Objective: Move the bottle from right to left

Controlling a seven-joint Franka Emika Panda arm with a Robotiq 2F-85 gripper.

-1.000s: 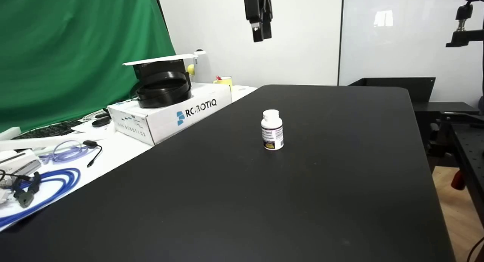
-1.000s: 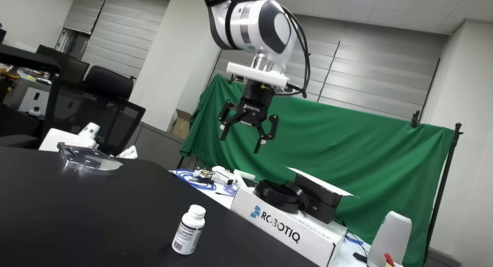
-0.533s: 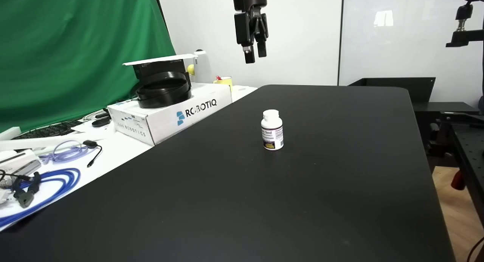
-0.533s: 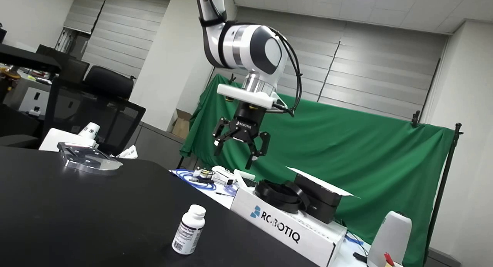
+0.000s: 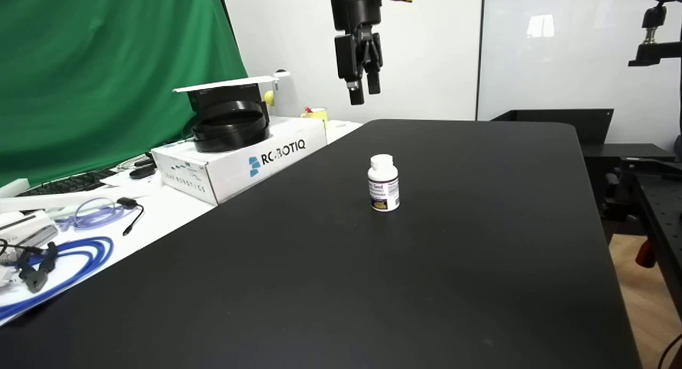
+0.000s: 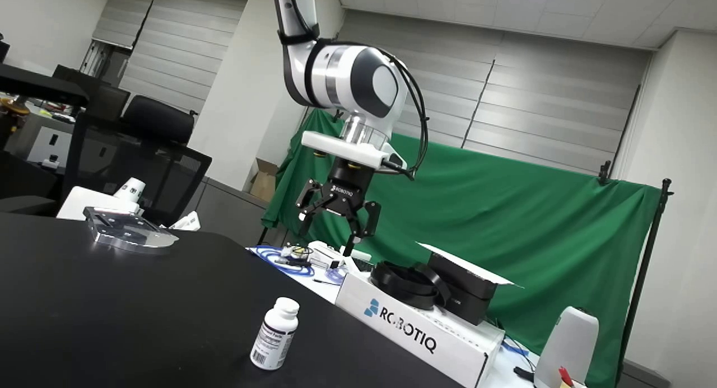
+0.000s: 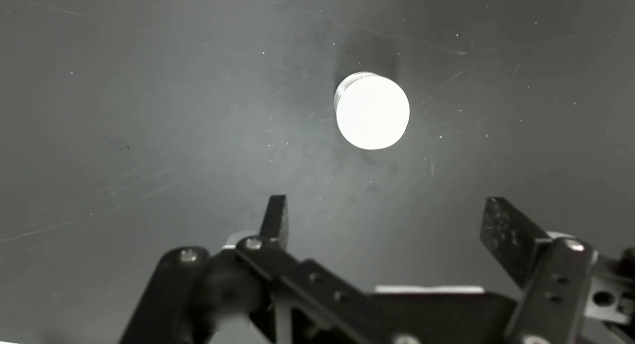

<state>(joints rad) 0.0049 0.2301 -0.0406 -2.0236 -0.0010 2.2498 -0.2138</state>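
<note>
The small white bottle stands upright on the black table, seen in both exterior views point(image 5: 383, 183) point(image 6: 274, 335). In the wrist view the bottle point(image 7: 373, 113) shows from above, its round white cap over most of its body. My gripper is open and empty in the air well above the table, in both exterior views point(image 5: 365, 92) point(image 6: 326, 241). In the wrist view the gripper's fingertips point(image 7: 387, 200) are wide apart with only table showing between them. The bottle lies ahead of the fingertips there, roughly centred across the gap, and touches neither finger.
A white box with ROBOTIQ lettering point(image 5: 234, 177) point(image 6: 411, 329) stands beside the black table point(image 5: 426, 284), with black rings point(image 5: 232, 126) on top. Blue cables point(image 5: 85, 268) lie on the white surface. A clear block point(image 6: 129, 231) sits near the table's far edge in an exterior view.
My gripper has come down in both exterior views, and also moved left in the view that shows the whole arm. It stays open. The bottle has not moved.
</note>
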